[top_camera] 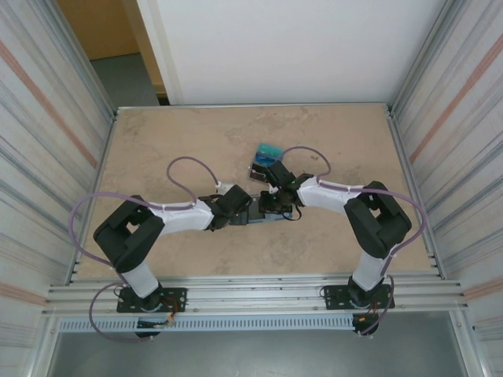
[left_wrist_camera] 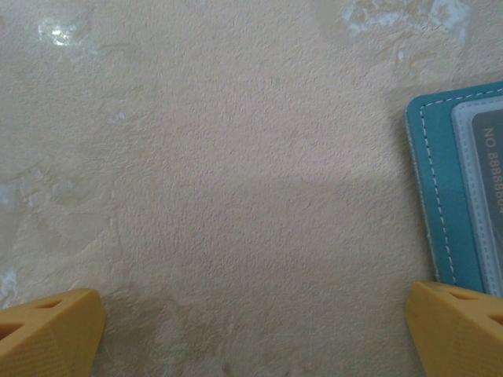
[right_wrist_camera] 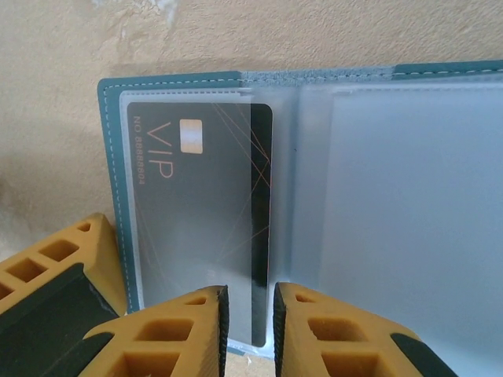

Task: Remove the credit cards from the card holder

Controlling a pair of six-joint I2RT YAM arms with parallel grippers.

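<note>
The right pincer (right_wrist_camera: 250, 314) stands almost shut, with a slim gap between its yellow fingers, over the six o'clock edge of the open card holder (right_wrist_camera: 110, 173). The lower corner of a dark VIP credit card (right_wrist_camera: 196, 204) shows in that gap; whether the fingers pinch it cannot be told. The card lies in the clear sleeve of the holder's nine o'clock half. The three o'clock half is cut off. The left pincer (left_wrist_camera: 251, 322) gapes wide with nothing between its fingers, the holder's stitched corner just beside its three o'clock finger. From above, both pincers hide most of the holder. At twelve o'clock lie a teal thing (top_camera: 271, 149) and a dark one (top_camera: 258, 170), too small to make out.
</note>
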